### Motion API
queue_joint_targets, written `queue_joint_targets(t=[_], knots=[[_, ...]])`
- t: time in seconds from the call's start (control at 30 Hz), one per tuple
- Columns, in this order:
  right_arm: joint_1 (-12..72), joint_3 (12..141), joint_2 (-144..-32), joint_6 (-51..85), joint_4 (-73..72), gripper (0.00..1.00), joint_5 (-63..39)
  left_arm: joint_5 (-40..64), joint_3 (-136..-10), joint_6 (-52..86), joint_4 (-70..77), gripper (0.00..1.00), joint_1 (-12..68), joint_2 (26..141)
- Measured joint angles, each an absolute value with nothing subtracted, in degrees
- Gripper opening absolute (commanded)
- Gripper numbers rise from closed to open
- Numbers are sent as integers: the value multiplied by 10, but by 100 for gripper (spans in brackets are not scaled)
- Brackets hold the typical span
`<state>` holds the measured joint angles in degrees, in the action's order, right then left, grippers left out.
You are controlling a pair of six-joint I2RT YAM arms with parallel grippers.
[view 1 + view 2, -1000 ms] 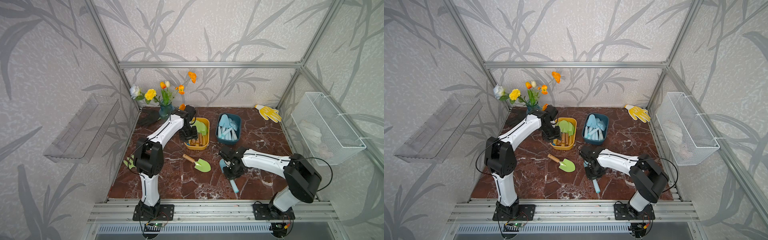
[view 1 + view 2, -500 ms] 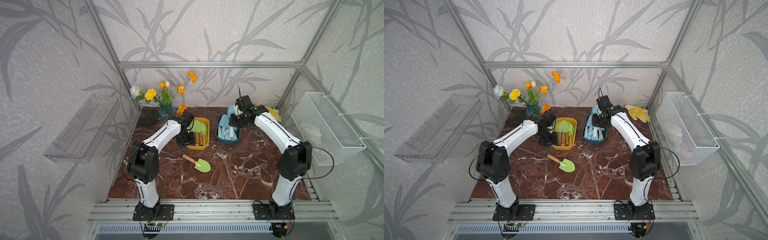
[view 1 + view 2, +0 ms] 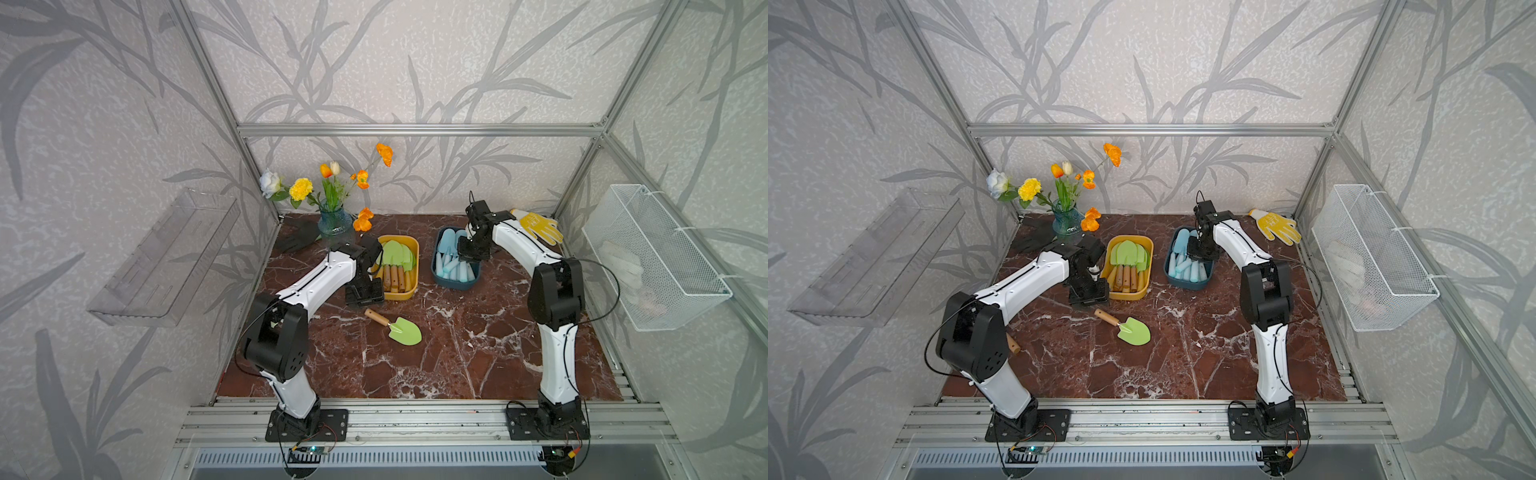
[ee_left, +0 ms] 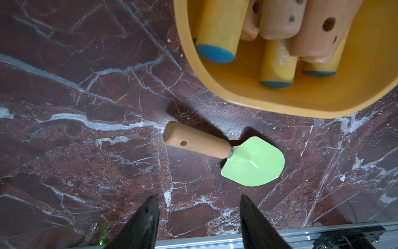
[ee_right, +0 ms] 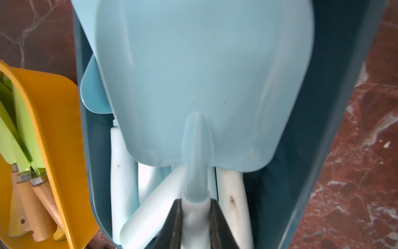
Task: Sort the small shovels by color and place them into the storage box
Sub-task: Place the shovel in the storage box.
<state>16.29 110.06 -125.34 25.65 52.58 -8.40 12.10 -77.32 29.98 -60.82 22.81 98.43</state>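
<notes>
The right fingers [image 5: 175,224] pinch a pale blue shovel [image 5: 204,86] by its handle over the blue box [image 5: 312,151], among its colour-mates. The left fingers [image 4: 140,224], spread, hover short of the green shovel [image 4: 252,161] mid-frame on the tabletop [image 4: 86,151].

The surface [image 4: 86,86] reads as polished stone, dark red with white veining, glossy. The loose shovel [image 4: 224,151] has a glossy lime-green blade, smooth like painted metal, a bright metal collar and a bare matt wooden handle. The yellow box [image 4: 280,101] and teal box [image 5: 333,107] are smooth plastic with a soft sheen. The pale blue shovel [image 5: 204,75] is smooth satin plastic. The wall basket [image 3: 648,266] is white wire mesh.
</notes>
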Motion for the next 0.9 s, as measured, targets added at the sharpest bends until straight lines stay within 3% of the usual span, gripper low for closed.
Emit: queue_joint_targets(t=[0.47,0.9], knots=[[126,1068,-1255,278,493,13,-82,119,-712,281,-615,64,228,951],[142,1026,-1254,291,483,42,-71,113,-707,278,-626,74,228,928]])
